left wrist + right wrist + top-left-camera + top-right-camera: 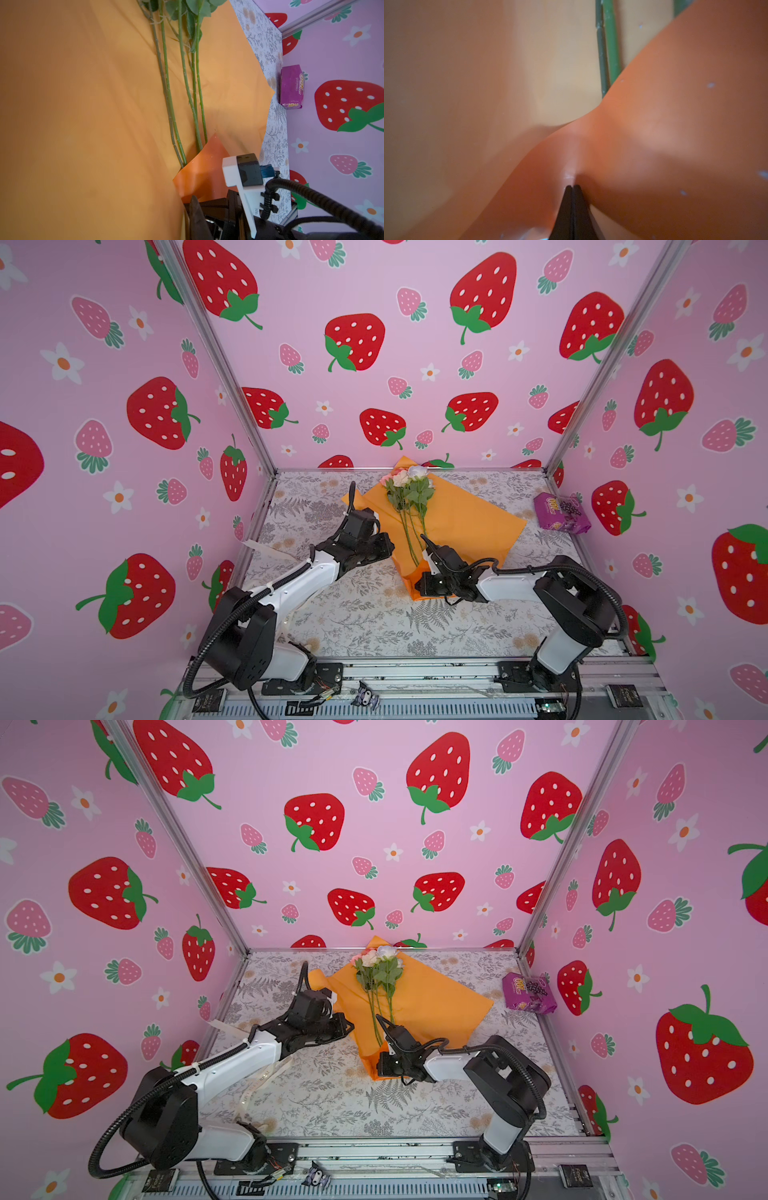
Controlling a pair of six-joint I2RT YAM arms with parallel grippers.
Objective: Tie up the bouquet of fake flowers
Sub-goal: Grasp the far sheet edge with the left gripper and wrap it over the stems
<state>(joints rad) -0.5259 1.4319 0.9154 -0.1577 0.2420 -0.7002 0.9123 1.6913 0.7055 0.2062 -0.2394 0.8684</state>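
The bouquet of fake flowers lies at the back middle of the table: pink, white and pale lilac roses (409,479) (378,957) on green stems (182,83), spread on a sheet of orange wrapping paper (465,518) (432,998). My left gripper (390,546) (350,1026) (190,200) is at the paper's left edge, shut on it; the raised paper hides one finger. My right gripper (417,587) (380,1067) (572,186) is shut on the paper's near corner, which is folded up over the stem ends (607,52).
A purple snack packet (561,514) (528,994) (291,87) lies at the back right by the wall. A cream ribbon (257,1085) (266,549) lies under my left arm. Strawberry-print walls close in three sides of the floral table (374,626).
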